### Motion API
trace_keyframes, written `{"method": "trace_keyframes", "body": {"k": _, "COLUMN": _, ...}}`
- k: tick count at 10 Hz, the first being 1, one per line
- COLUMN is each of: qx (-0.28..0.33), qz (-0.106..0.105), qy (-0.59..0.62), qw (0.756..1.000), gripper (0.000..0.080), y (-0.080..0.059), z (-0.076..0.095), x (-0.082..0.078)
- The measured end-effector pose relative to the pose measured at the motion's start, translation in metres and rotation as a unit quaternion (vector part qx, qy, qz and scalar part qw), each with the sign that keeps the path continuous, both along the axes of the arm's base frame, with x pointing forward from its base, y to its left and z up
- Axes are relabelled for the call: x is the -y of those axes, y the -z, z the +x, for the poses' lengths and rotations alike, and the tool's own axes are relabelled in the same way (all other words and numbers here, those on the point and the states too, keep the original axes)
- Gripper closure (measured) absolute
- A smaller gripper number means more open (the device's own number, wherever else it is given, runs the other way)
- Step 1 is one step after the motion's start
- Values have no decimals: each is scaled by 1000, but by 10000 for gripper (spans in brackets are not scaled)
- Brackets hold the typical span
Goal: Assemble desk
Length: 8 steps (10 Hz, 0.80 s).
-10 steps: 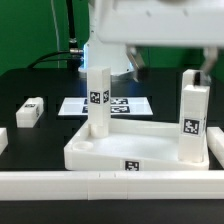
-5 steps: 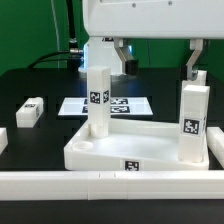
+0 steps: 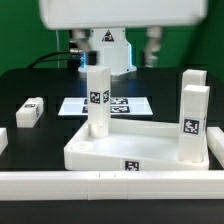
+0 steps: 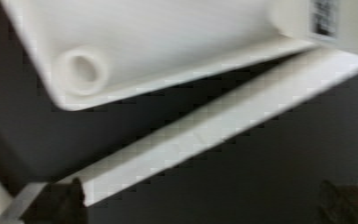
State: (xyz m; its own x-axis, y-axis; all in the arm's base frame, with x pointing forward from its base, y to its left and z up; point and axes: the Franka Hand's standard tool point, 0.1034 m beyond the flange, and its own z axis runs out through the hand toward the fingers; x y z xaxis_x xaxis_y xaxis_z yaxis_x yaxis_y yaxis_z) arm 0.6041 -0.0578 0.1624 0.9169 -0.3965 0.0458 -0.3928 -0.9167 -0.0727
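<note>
Shifted toward the exterior view's left, the empty hand [image 3: 122, 45] hangs wide above the tabletop [image 3: 120, 150] on the bench; careless descent could topple an upright leg [image 3: 97, 98].

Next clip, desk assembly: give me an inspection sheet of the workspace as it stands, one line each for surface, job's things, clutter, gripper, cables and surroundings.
Surface: black table, flat.
Job's things: large white plastic tray-like tabletop with raised rim; three white tagged block legs upright in it, the near-middle leg and the two legs on the exterior view's right; one loose white tagged leg lying on the table, exterior view's left.
Clutter: flat white marker board behind the tabletop; long white rail along the front edge.
Gripper: two-finger gripper open, holding nothing, above the tabletop.
Cables: dark cable behind the arm's base.
Surroundings: green background, nothing else clearly seen.
</note>
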Motion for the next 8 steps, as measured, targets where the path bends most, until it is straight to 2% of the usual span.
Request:
{"method": "trace_keyframes", "body": {"k": 1, "qx": -2, "qz": -2, "qy": -21, "qw": 1000, "gripper": 150, "y": 1, "z": -5, "x": 9}}
{"method": "trace_keyframes", "body": {"k": 5, "qx": 2, "qz": -11, "qy": -157, "qw": 988, "gripper": 150, "y": 5, "z": -6, "x": 11}}
{"method": "trace_keyframes", "body": {"k": 6, "qx": -14, "qz": -6, "qy": -157, "qw": 987, "gripper": 150, "y": 22, "z": -23, "x": 31}}
{"method": "trace_keyframes", "body": {"k": 7, "qx": -43, "qz": -5, "qy": -150, "qw": 988, "gripper": 150, "y": 45, "z": -51, "x": 61}}
{"method": "trace_keyframes", "body": {"k": 8, "qx": -80, "qz": -6, "qy": -148, "qw": 986, "gripper": 150, "y": 56, "z": -69, "x": 82}}
